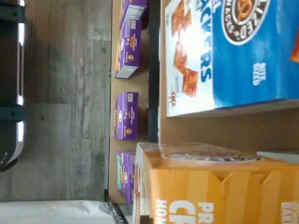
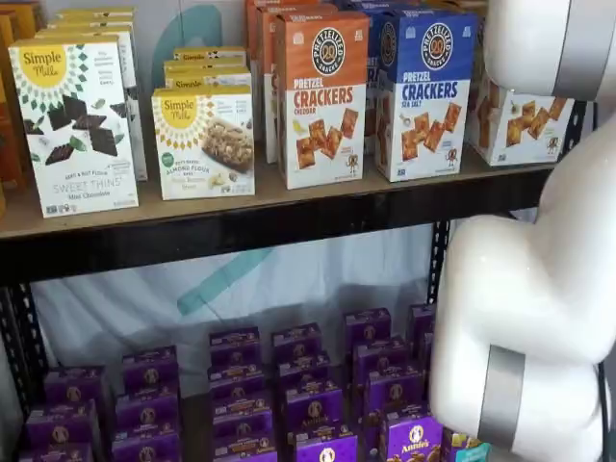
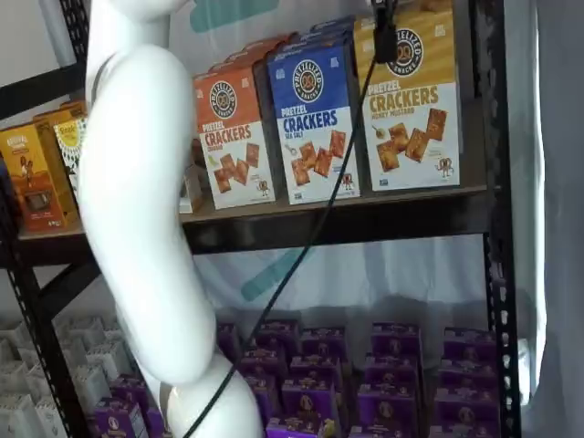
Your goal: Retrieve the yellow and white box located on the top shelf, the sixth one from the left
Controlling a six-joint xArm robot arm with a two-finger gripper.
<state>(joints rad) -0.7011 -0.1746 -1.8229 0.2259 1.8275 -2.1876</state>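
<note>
The yellow and white box [image 3: 412,96] stands at the right end of the top shelf [image 3: 365,203], next to a blue cracker box. In a shelf view the white arm covers most of it [image 2: 510,123]. In the wrist view its yellow top [image 1: 210,186] is close to the camera. The gripper [image 3: 385,35] shows only as black fingers hanging from the view's top edge, in front of the box's upper left part, with a cable beside them. No gap or grip can be made out.
A blue cracker box [image 2: 423,91] and an orange one [image 2: 320,96] stand left of the target, then white Simple Mills boxes [image 2: 202,140]. Purple boxes [image 2: 308,395] fill the lower shelf. A black upright [image 3: 488,182] stands right of the target. The white arm [image 2: 529,289] fills the right side.
</note>
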